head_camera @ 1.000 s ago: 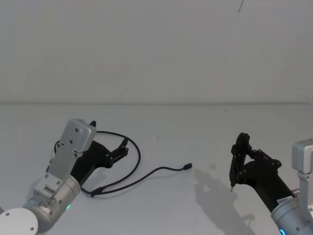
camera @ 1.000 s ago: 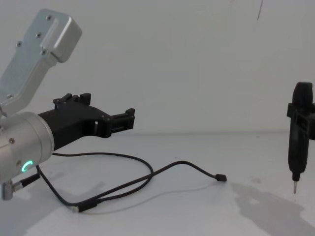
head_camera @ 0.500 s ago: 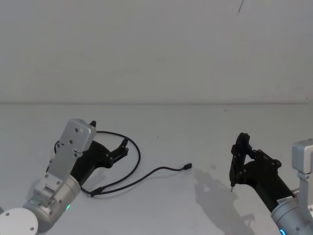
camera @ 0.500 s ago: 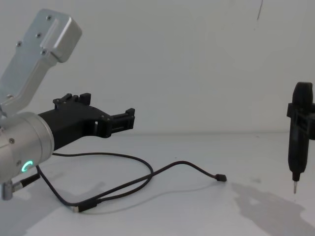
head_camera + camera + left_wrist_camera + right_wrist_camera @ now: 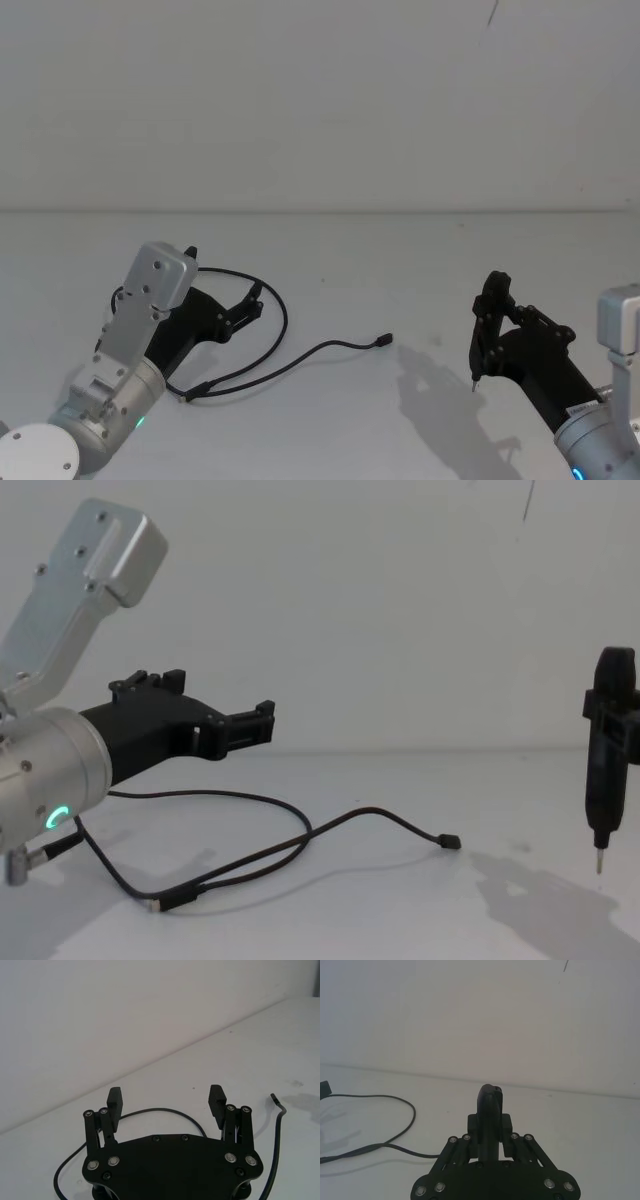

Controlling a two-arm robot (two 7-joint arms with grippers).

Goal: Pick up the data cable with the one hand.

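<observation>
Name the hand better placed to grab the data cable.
Left. The left hand hangs open above the looped data cable; the right hand is farther off, shut on a pen-shaped tool.

The black angular plastic left gripper [image 5: 166, 1096] joins a silver cylinder [image 5: 45, 780] with a green glowing ring [image 5: 55, 818] and a flat silver screwed bracket [image 5: 75, 590]. The black right gripper [image 5: 490, 1125] has silver pivot screws [image 5: 452, 1139]; its silver wrist [image 5: 600, 440] glows blue.
</observation>
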